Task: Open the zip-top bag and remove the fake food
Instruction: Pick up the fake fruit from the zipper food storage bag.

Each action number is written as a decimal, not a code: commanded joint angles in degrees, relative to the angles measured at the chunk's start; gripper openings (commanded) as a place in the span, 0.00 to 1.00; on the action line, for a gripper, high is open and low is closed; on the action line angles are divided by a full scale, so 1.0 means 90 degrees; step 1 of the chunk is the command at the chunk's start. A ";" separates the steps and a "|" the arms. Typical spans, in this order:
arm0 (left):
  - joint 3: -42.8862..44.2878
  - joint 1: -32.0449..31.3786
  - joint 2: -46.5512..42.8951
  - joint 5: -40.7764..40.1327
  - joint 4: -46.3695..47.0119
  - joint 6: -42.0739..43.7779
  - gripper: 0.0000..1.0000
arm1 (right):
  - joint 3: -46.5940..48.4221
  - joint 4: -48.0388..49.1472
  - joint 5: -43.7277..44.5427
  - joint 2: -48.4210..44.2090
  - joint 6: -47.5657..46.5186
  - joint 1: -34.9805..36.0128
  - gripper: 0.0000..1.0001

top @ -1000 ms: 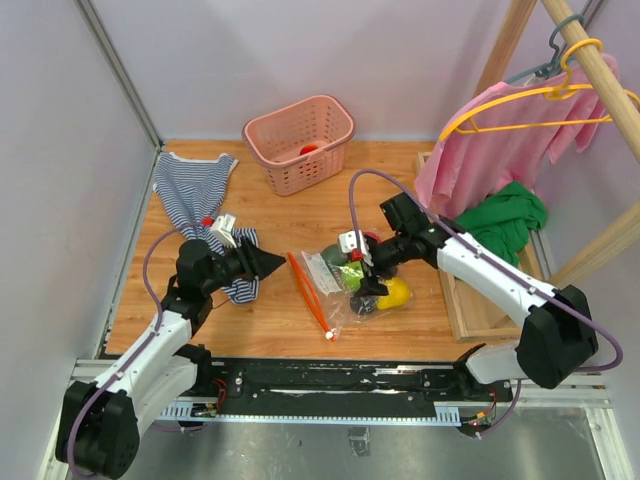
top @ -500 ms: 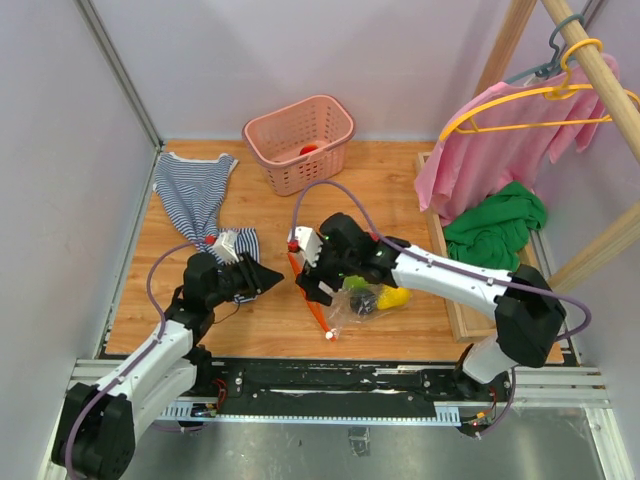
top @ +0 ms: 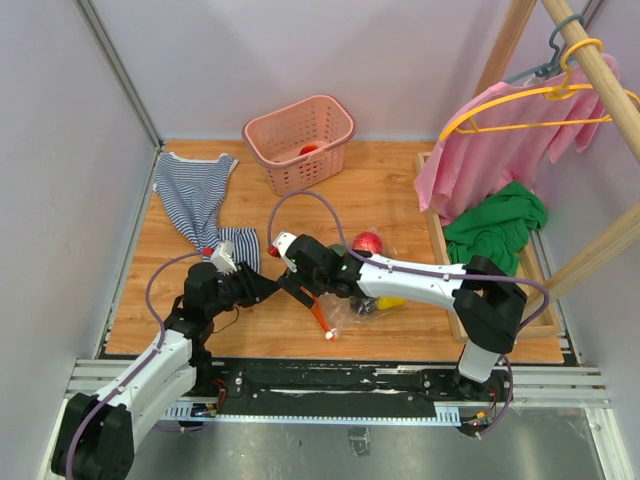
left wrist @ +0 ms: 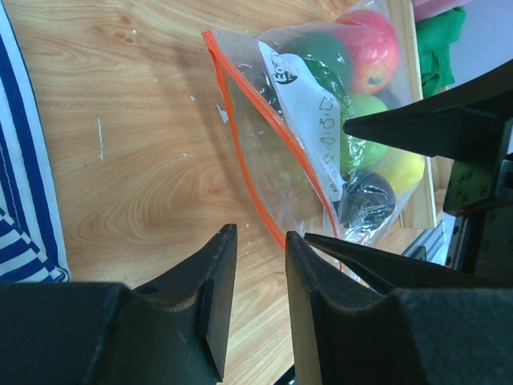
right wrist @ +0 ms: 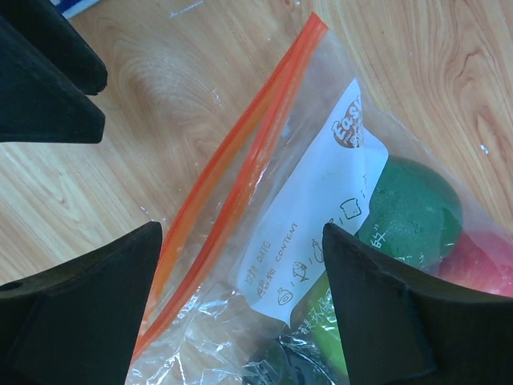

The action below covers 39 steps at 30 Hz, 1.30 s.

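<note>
The zip-top bag [top: 342, 300] lies flat on the wood floor, with its orange zip strip [left wrist: 264, 128] toward my left gripper and its white label [right wrist: 313, 233] facing up. Inside is the fake food: a red apple [left wrist: 370, 48], a dark green piece [right wrist: 413, 208], a light green one [left wrist: 365, 108], a yellow one [left wrist: 401, 168] and a dark one [left wrist: 365, 200]. My right gripper [right wrist: 240, 231] hangs open over the bag, straddling the zip strip and label. My left gripper [left wrist: 260, 234] is open with a narrow gap, low over bare floor just short of the strip and holding nothing.
A pink slotted basket [top: 300, 142] with something red inside stands at the back. A striped cloth [top: 195, 195] lies at the left. At the right are a pink shirt on a yellow hanger [top: 500, 140], a green cloth [top: 495, 225] and a wooden rack base [top: 450, 300].
My right arm has swung left across the bag, from the fruit end to the zip strip. The left gripper has narrowed and edged toward the strip.
</note>
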 commanded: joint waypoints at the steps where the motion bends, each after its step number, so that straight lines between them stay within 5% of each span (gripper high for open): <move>1: -0.0043 -0.0038 -0.0070 0.0264 0.0204 -0.0084 0.35 | 0.0211 -0.0137 0.0417 0.0094 0.0087 0.0197 0.81; 8: -0.0222 -0.0159 -0.0054 0.0636 0.0606 -0.0291 0.34 | 0.0200 -0.0073 0.0908 0.0174 -0.0252 0.0246 0.68; 14: -0.0256 -0.0479 0.0174 0.0659 0.1021 -0.0491 0.35 | 0.0146 0.0000 0.0883 0.0140 -0.0526 0.0251 0.19; 16: -0.0251 -0.0541 0.0208 0.0597 0.1063 -0.0515 0.35 | 0.0148 -0.0028 0.0809 0.0155 -0.0558 0.0246 0.12; 26: -0.0221 -0.1198 0.0632 0.0392 0.2058 -0.0915 0.36 | 0.0074 0.0166 0.0353 -0.0409 -0.1302 0.0107 0.01; 39: 0.0241 -0.1855 0.2011 0.0023 0.3244 -0.1002 0.40 | -0.0380 0.0468 -0.1157 -0.1586 -0.1233 -0.0287 0.01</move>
